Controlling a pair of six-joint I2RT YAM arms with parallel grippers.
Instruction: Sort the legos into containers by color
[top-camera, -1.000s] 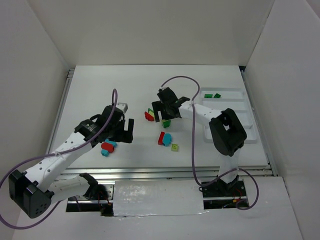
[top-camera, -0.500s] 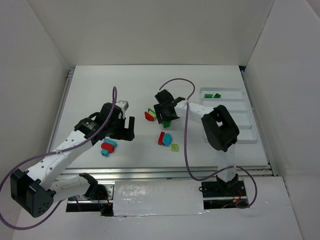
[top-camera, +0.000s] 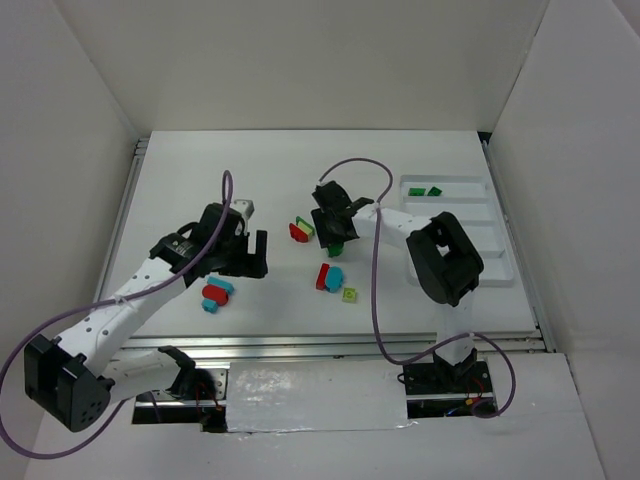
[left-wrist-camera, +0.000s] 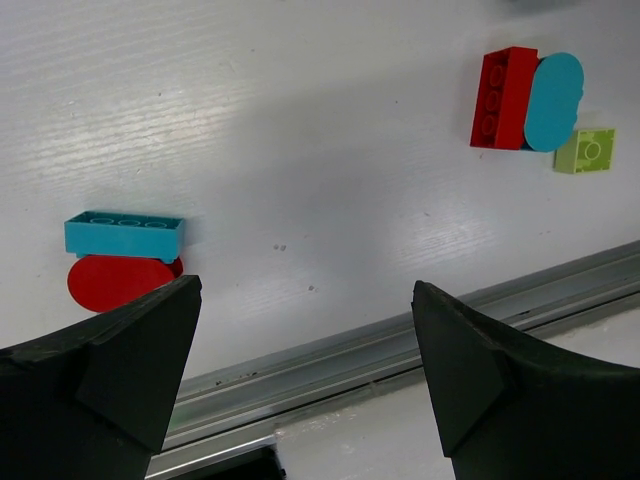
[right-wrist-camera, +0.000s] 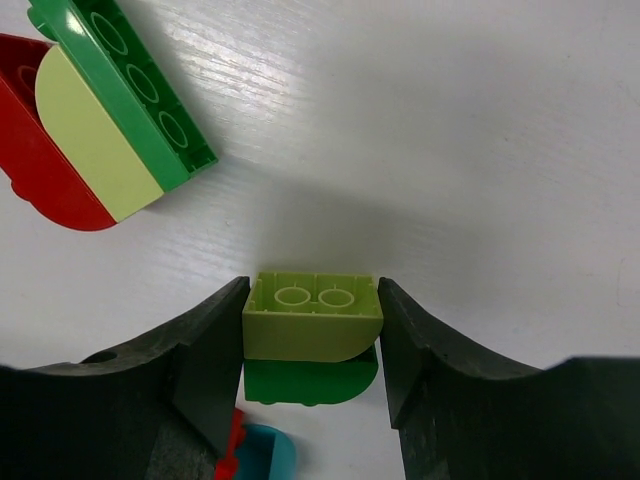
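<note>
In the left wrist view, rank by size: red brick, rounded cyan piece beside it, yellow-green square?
Largest, about alike: red brick and rounded cyan piece.
Smallest: yellow-green square.

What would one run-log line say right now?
right fingers gripping yellow-green brick | left fingers open, empty | tray: two green bricks

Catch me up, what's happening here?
Lego sorting by color. The right end effector is shut on a yellow-green brick sitting on a dark green piece. The left end effector hangs open above the table near a cyan brick. The white tray holds two dark green bricks so far.
</note>
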